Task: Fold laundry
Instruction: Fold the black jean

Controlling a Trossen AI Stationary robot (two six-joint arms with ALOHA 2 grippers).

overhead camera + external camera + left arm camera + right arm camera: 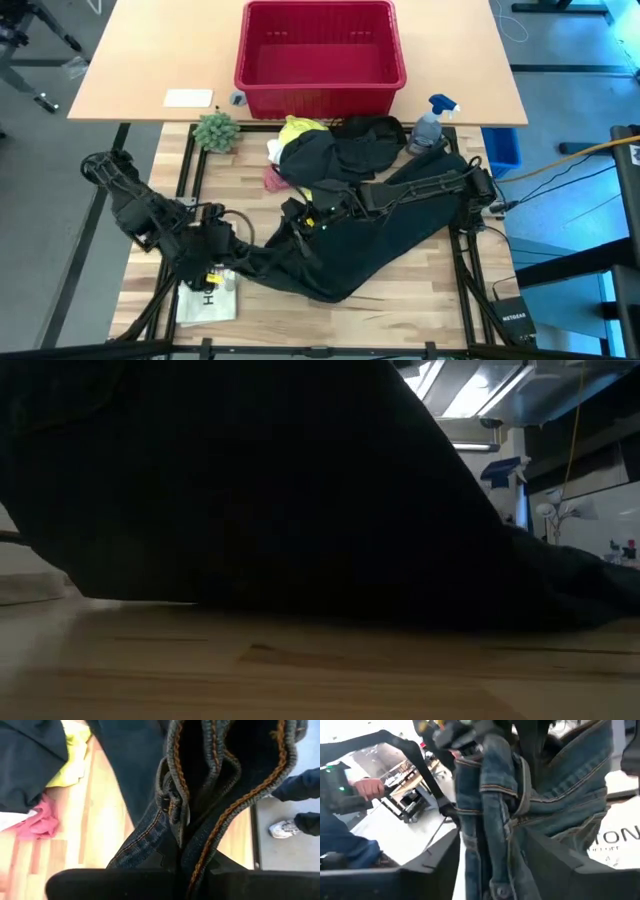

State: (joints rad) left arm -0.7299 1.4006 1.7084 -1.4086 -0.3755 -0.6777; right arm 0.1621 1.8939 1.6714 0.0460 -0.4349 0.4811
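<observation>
Left jaws: pinched shut on the thick stitched top edge of the trousers (220, 795), high over the near left part of the counter (420, 275). Probably holding that edge fast so as to pull the cloth flat.

Right jaws: standing apart near the middle of the counter, with a bunch of the same trousers between them. Not squeezing it, as far as can be seen. Maybe ready for a new hold farther along the top edge.

Trousers spread long across the counter, from near left to far right, crumpled and not yet folded.

Behind them, in a small heap: yellow T-shirt (300, 128), white cloth (275, 150) and pink cloth (273, 181), close together and partly under more dark cloth. Waiting there, likely for a later turn.

Farther back, a red basket (320, 80), with nothing to see inside.
</observation>
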